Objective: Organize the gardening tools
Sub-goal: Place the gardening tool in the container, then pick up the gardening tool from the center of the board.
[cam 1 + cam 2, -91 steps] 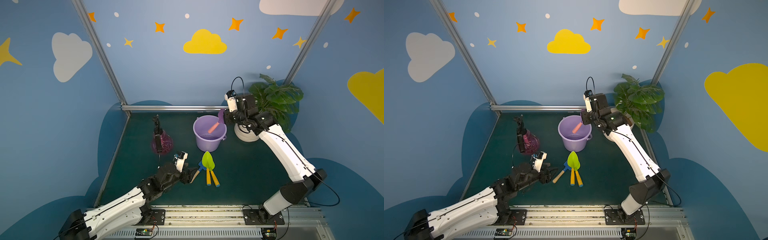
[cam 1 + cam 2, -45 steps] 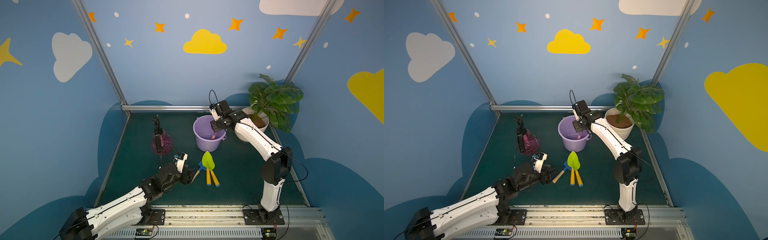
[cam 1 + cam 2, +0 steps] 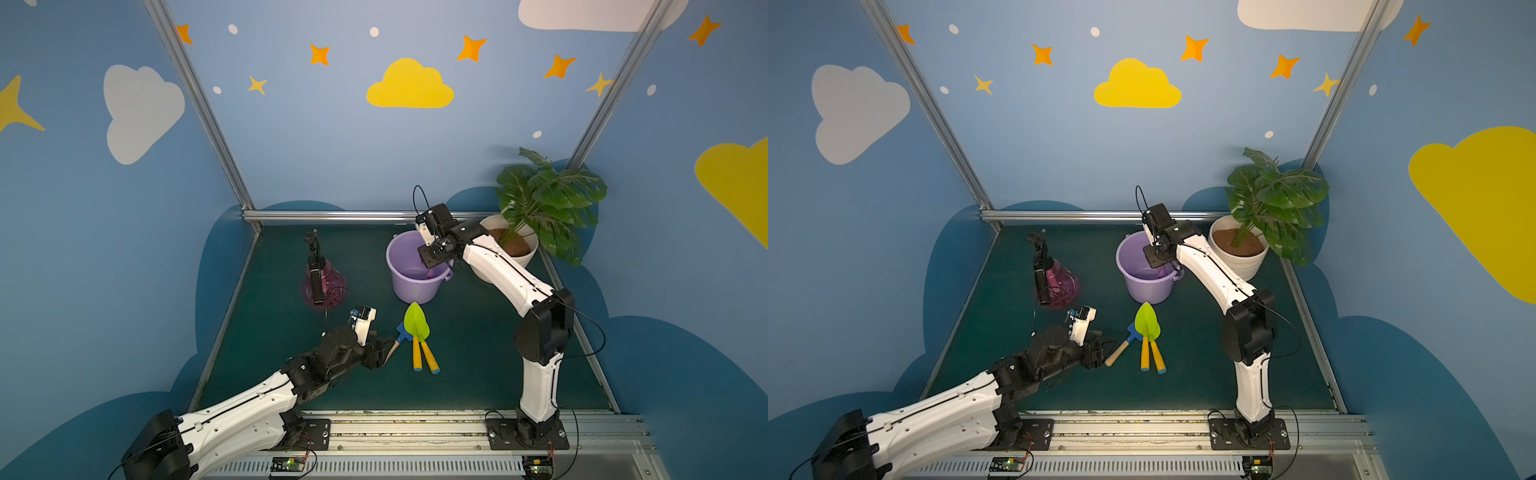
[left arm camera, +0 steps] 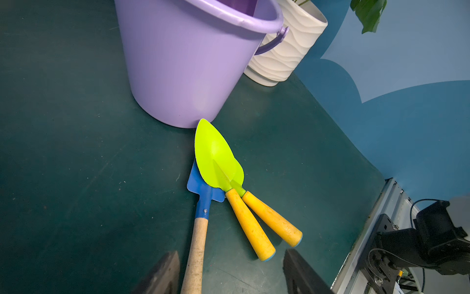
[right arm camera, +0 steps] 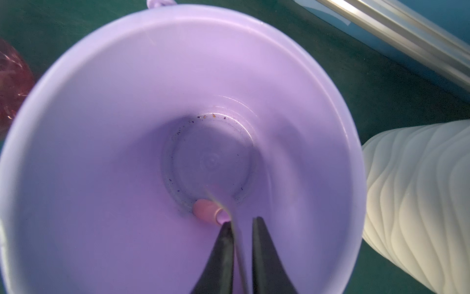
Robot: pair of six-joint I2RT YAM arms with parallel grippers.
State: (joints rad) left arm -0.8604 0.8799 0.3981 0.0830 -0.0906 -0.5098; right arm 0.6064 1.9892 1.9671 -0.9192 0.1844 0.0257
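The right claw (image 5: pixel 243 221) is lowered into the mouth of the bucket (image 3: pixel 415 286), which stands at the far middle of the table (image 3: pixel 478 353). Its jaws are parted only a little. The scoop (image 5: pixel 204 208) is seen between them, its thin blade lying along one finger (image 5: pixel 222 254) with a gap left to the opposite one, so that it is not pinched. Its pink handle end is set on the bottom of the bucket. The left claw (image 4: pixel 230 252) is held low over the near middle of the table and is opened wide, with nothing gripped. The wooden handle of the spade (image 4: pixel 203 183) is found between its fingers, close to one of them, but whether it is touched cannot be told. The blue blade of the spade is partly covered by the two trowels (image 4: pixel 216 157), which are laid one on the other with the yellow handles spread toward the near side. The upper green tip lies at the foot of the bucket. The spray bottle (image 3: pixel 324 286) is stood upright to the left of the bucket, apart from the tools. A white pot (image 3: pixel 1241 264) is placed just right of the bucket.
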